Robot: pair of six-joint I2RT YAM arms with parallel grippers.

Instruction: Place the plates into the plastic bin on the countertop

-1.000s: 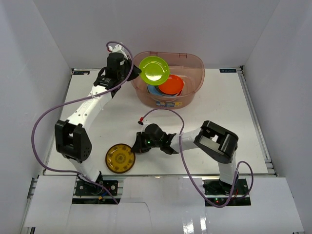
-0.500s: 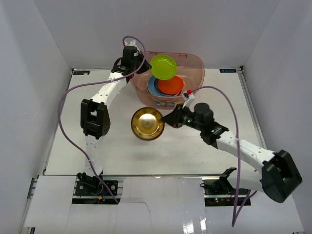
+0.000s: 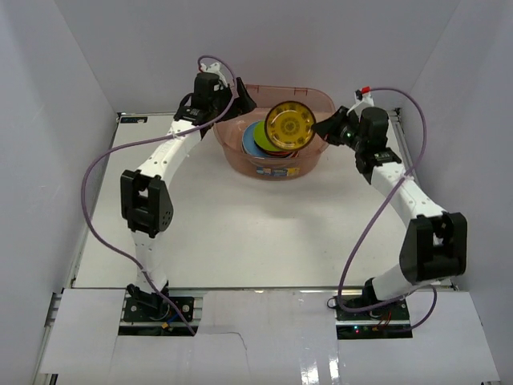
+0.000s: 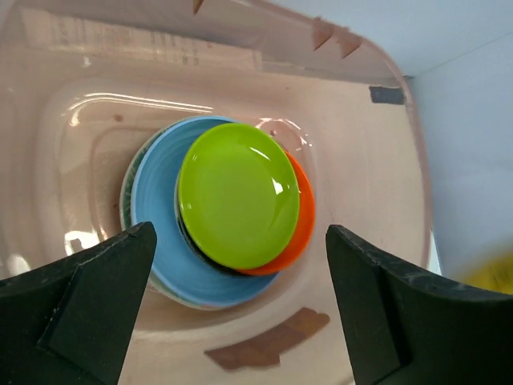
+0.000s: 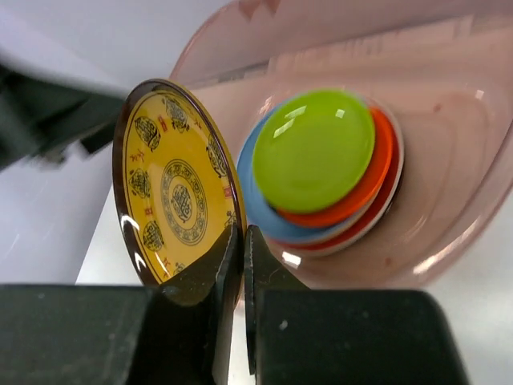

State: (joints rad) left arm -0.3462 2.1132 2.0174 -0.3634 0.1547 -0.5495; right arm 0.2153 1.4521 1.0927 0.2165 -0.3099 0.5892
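one white table, boxed in by white walls, carries the plastic bin at its far edge. half a second ago the left pincer gripped the green plate; now it gapes released, that plate atop the stack of plates in the bin. the right pincer, clenched on the yellow patterned plate, has brought it from mid-table over the bin

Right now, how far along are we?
Done: lime round plate tops orange plate and blue plate in the translucent pinkish plastic bin; left gripper open above. In hand: right gripper clamps golden patterned plate over the bin. Left: dropping it; white countertop shows no others.
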